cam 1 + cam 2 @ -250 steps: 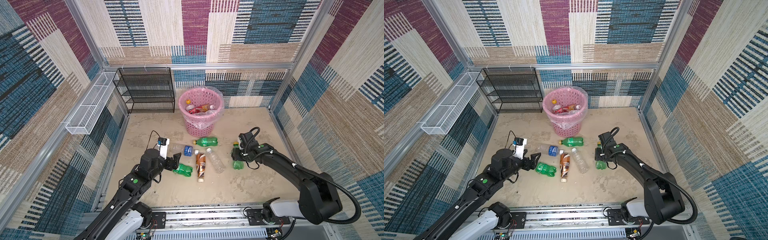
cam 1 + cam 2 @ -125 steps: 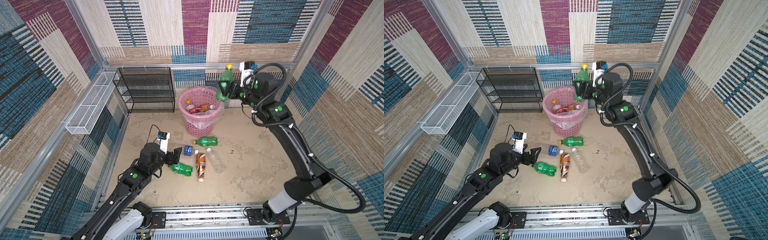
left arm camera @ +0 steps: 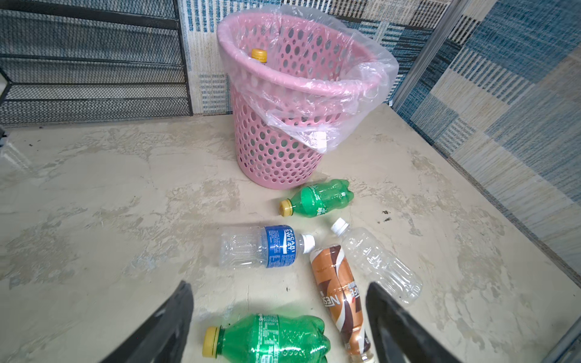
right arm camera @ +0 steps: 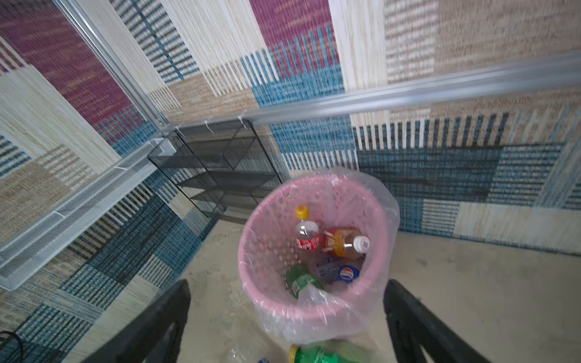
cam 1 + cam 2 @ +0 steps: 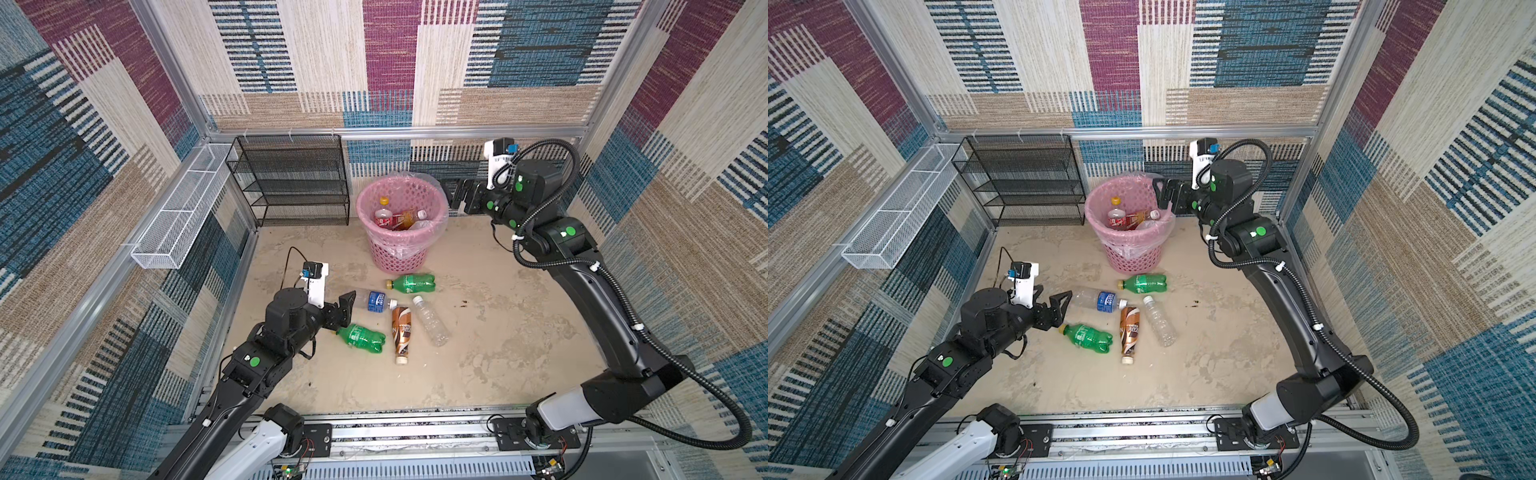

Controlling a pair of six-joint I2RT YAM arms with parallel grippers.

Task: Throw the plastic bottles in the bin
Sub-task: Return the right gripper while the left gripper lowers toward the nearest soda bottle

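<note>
The pink bin (image 5: 399, 257) (image 5: 1133, 257) with its clear bag stands at the back and holds several plastic bottles, among them a green one (image 4: 298, 281). My right gripper (image 5: 453, 195) (image 5: 1160, 195) (image 4: 286, 283) hangs open and empty just right of the bin's rim (image 4: 242, 267). On the floor lie two green bottles (image 5: 411, 283) (image 5: 360, 337), a clear blue-labelled one (image 5: 374, 300), a brown coffee one (image 5: 402, 332) and a plain clear one (image 5: 432, 321). My left gripper (image 5: 343, 311) (image 5: 1059, 311) (image 3: 278, 284) is open low over the near green bottle (image 3: 267, 339), not touching it.
A black mesh shelf rack (image 5: 291, 183) stands against the back wall left of the bin. A long white wire tray (image 5: 178, 216) hangs on the left wall. Patterned walls close in the floor on three sides, and the arm rail (image 5: 395, 432) runs along the front.
My right gripper carried a green bottle from the floor up to the bin, opened and let it drop inside. The left gripper shifted slightly near the green bottle.
</note>
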